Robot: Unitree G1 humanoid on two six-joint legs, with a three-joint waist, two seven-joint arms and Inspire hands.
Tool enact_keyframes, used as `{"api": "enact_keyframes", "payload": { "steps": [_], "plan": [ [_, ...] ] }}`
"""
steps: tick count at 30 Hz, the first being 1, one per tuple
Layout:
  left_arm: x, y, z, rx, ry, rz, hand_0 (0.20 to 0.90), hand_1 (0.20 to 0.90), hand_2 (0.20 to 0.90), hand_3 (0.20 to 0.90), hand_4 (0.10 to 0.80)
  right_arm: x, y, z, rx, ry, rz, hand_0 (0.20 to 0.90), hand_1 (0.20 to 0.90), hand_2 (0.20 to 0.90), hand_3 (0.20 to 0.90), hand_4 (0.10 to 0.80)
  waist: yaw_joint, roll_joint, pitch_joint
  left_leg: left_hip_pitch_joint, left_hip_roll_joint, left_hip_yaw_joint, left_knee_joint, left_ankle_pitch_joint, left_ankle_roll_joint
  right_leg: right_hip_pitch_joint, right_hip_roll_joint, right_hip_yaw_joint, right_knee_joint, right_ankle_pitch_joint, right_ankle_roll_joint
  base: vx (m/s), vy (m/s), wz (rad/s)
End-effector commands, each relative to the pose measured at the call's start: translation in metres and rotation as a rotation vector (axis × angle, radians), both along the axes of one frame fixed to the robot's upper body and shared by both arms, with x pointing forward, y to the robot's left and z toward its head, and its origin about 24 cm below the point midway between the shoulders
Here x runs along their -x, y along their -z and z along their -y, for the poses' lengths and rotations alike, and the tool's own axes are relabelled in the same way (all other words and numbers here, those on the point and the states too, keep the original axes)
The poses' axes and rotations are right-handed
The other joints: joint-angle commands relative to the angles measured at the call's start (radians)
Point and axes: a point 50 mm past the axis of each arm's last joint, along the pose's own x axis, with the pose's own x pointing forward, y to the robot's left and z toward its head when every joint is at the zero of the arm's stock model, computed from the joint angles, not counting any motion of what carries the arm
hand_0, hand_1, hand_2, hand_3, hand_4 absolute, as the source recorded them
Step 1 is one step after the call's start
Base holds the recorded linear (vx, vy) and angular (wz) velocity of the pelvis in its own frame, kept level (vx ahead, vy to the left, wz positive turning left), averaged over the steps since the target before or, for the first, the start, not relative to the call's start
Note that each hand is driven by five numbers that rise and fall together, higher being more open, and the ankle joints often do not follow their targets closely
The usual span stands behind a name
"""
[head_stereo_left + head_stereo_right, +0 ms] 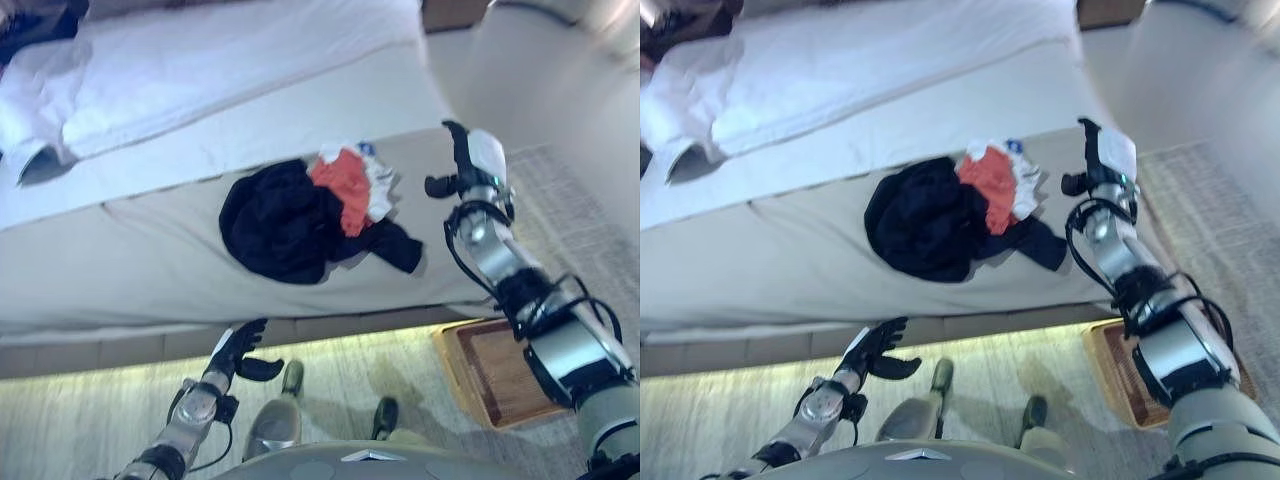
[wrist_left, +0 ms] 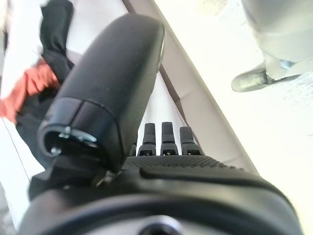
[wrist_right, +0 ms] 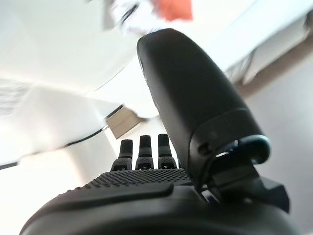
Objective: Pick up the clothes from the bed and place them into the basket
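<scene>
My right hand (image 1: 470, 165), fingers straight and empty, hovers just right of the clothes (image 1: 310, 215) heaped mid-frame on the bed (image 1: 150, 260); my left hand (image 1: 240, 352), also open, hangs lower, farther off.

right hand (image 1: 1102, 160) raised at the bed (image 1: 790, 270) edge, fingers straight, thumb out, holding nothing. clothes pile just beside it on the thumb side: black garment (image 1: 925, 220), orange piece (image 1: 990, 190), white piece (image 1: 1025, 185), all touching. wooden basket (image 1: 1125, 375) on the floor below the right forearm. left hand (image 1: 875, 352) low, under the bed edge, fingers relaxed, well apart from the clothes.
</scene>
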Motion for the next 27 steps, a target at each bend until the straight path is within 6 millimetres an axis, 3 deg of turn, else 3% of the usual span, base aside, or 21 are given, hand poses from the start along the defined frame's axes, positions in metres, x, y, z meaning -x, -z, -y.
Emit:
{"api": "enact_keyframes", "payload": {
  "steps": [1,7,8,10,15,18,22,27],
  "plan": [
    [-0.045,-0.051,-0.006,0.033,-0.003,0.295,0.9,0.9,0.9,0.9,0.8,-0.009,-0.086,-0.022,0.197,-0.065,0.282,0.9,0.9,0.9,0.9,0.8,0.067,-0.038,0.085,-0.05,-0.053,-0.014,0.135,-0.117,0.039,-0.08,-0.147,0.007,0.274,-0.127,-0.034,-0.086,0.098,0.29],
    [-0.054,-0.073,-0.011,0.076,-0.055,0.392,0.9,0.9,0.9,0.9,0.8,-0.013,-0.118,-0.033,0.348,-0.033,0.304,0.9,0.9,0.9,0.9,0.8,0.136,-0.024,0.169,-0.168,-0.11,-0.05,0.301,-0.153,0.055,-0.159,-0.217,-0.017,0.441,-0.159,-0.033,-0.037,0.07,0.38],
    [-0.057,-0.084,-0.015,0.096,-0.078,0.447,0.9,0.9,0.9,0.9,0.8,-0.016,-0.126,-0.035,0.375,-0.001,0.29,0.9,0.9,0.9,0.9,0.8,0.16,-0.03,0.196,-0.194,-0.123,-0.05,0.352,-0.189,0.061,-0.173,-0.227,-0.013,0.49,-0.197,-0.026,0.025,0.028,0.29],
    [-0.06,-0.102,-0.017,0.125,-0.085,0.529,0.9,0.9,0.9,0.9,0.8,-0.016,-0.141,-0.033,0.411,0.056,0.313,0.9,0.9,0.9,0.9,0.8,0.188,-0.029,0.229,-0.253,-0.15,-0.06,0.411,-0.204,0.074,-0.212,-0.236,-0.017,0.547,-0.214,-0.027,-0.036,0.011,0.16],
    [-0.061,-0.129,-0.016,0.159,-0.051,0.646,0.9,0.9,0.9,0.9,0.8,-0.015,-0.168,-0.035,0.505,0.101,0.358,0.9,0.9,0.9,0.9,0.8,0.225,-0.016,0.256,-0.392,-0.192,-0.053,0.556,-0.253,0.105,-0.337,-0.263,-0.026,0.728,-0.246,-0.037,-0.036,0.016,0.22],
    [-0.062,-0.139,-0.016,0.184,-0.04,0.689,0.9,0.9,0.9,0.9,0.8,-0.015,-0.18,-0.035,0.572,0.15,0.32,0.9,0.9,0.9,0.9,0.8,0.232,-0.009,0.256,-0.472,-0.209,-0.048,0.653,-0.291,0.119,-0.416,-0.27,-0.011,0.835,-0.274,-0.044,-0.015,0.063,0.2],
    [-0.059,-0.149,-0.014,0.221,-0.034,0.731,0.9,0.9,0.9,0.9,0.8,-0.014,-0.181,-0.016,0.619,0.276,0.28,0.9,0.9,0.9,0.9,0.8,0.24,0.0,0.256,-0.565,-0.231,-0.049,0.765,-0.332,0.137,-0.507,-0.269,0.003,0.938,-0.298,-0.052,0.002,0.033,0.07],
    [-0.051,-0.152,-0.016,0.23,0.004,0.74,0.9,0.9,0.9,0.9,0.8,-0.016,-0.195,-0.02,0.775,0.254,0.19,0.9,0.9,0.9,0.9,0.8,0.257,0.013,0.256,-0.663,-0.247,-0.064,0.849,-0.344,0.147,-0.618,-0.253,0.025,1.014,-0.32,-0.059,0.0,0.008,0.01]
  ]
}}
